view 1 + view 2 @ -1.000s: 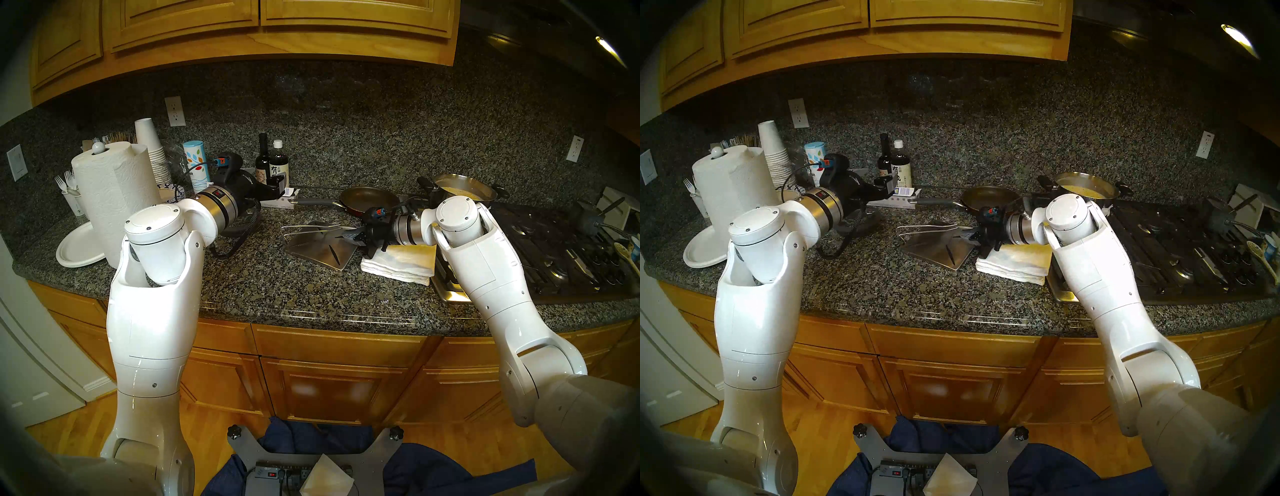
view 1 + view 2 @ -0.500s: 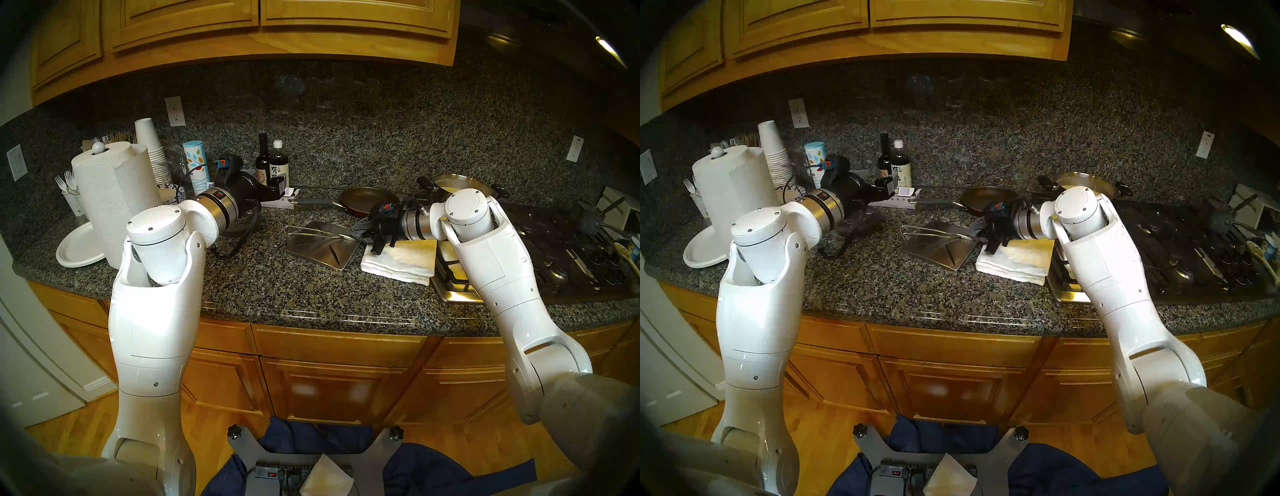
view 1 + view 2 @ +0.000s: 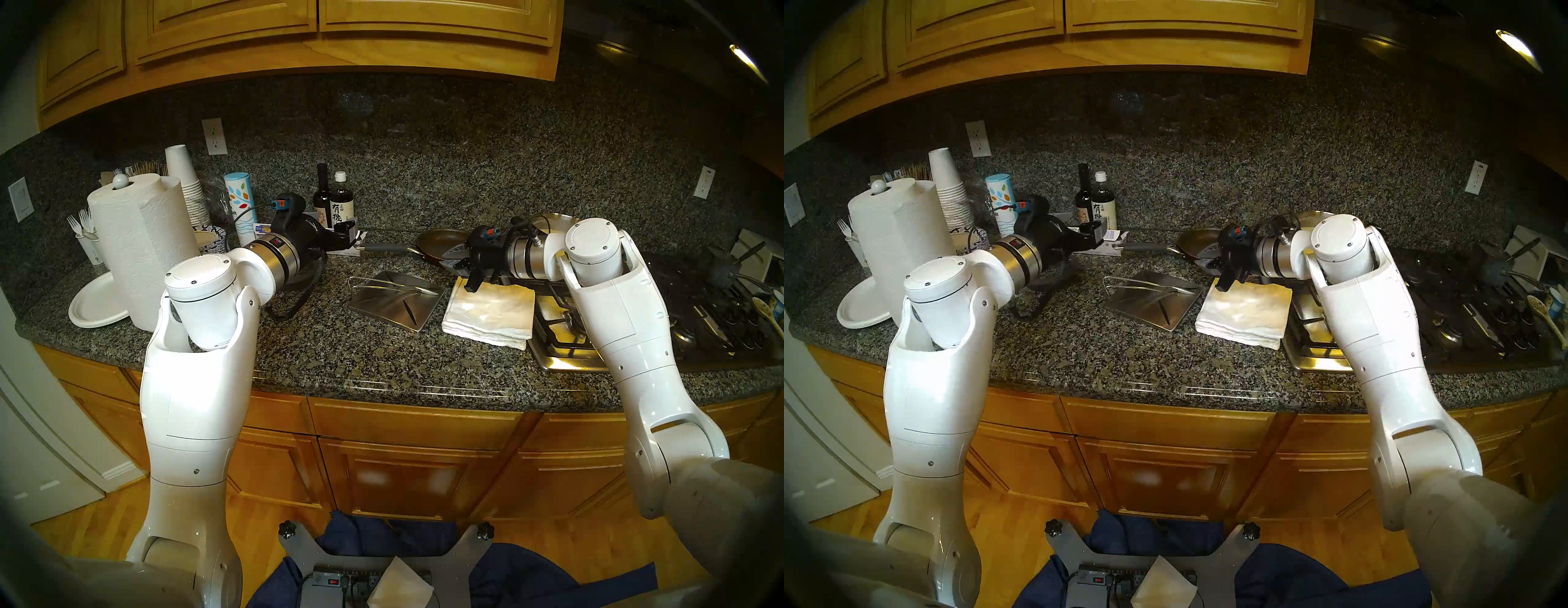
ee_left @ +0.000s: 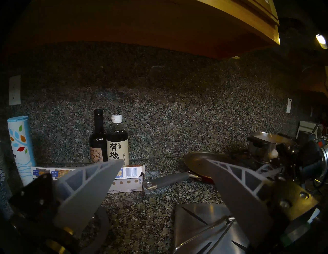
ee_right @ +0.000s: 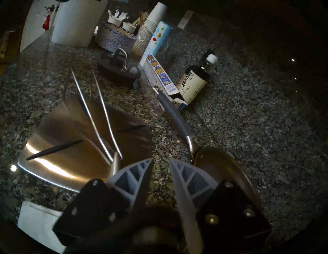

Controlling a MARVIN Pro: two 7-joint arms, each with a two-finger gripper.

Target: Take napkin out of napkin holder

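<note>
The napkin (image 3: 490, 314) is a thick white folded stack lying on the counter, just right of the napkin holder (image 3: 394, 303) and beside the stove edge. The holder is a bare square steel plate with its wire arm (image 3: 399, 288) lying down on it, leaf tip to the right. My right gripper (image 3: 450, 257) hovers above the stack's back left corner, slightly open and empty. In the right wrist view the right gripper (image 5: 161, 159) shows a narrow gap, with the plate (image 5: 71, 141) and the napkin's corner (image 5: 37, 223) below it. My left gripper (image 4: 164, 161) is wide open and empty, left of the plate (image 4: 195, 218).
A frying pan (image 3: 441, 242) and a steel pot (image 3: 555, 223) sit behind my right gripper. The stove (image 3: 679, 305) is on the right. Two bottles (image 3: 335, 204) and a box (image 3: 345, 251) stand behind my left gripper. A paper towel roll (image 3: 144, 250), cups and a paper plate (image 3: 97, 303) stand at the left.
My right gripper drew back up and to the right. The wire arm dropped onto the bare plate. My left arm shifted slightly right.
</note>
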